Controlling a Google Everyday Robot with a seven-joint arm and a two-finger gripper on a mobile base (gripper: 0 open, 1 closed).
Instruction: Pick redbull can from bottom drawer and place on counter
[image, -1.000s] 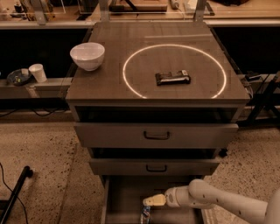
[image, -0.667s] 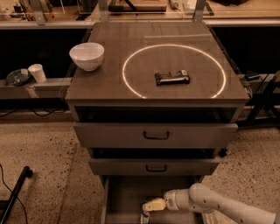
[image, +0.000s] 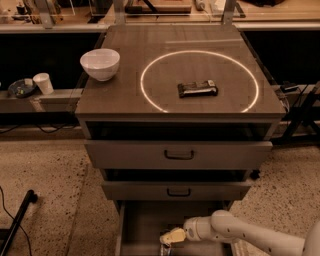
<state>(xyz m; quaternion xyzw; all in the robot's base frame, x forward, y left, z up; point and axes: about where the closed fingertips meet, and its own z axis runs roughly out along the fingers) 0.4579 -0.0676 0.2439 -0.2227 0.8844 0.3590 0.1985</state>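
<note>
The bottom drawer (image: 131, 227) is pulled out below two drawers with dark handles, the top drawer (image: 125, 154) and the middle drawer (image: 130, 190). The gripper (image: 171, 236) is positioned inside the bottom drawer, near its front, on a pale arm (image: 235, 231) entering from the lower right. The state of the jaws cannot be told. The redbull can (image: 165, 248) is seen only as a small dark shape at the lower picture edge, in the drawer directly beneath the gripper tip. Its colours and top cannot be made out, and contact with the gripper cannot be confirmed. On the counter (image: 125, 97) surface, a dark wrapped bar (image: 198, 88) lies inside the bright ring (image: 200, 51). A white bowl (image: 100, 63) stands at the left, outside the ring.
</note>
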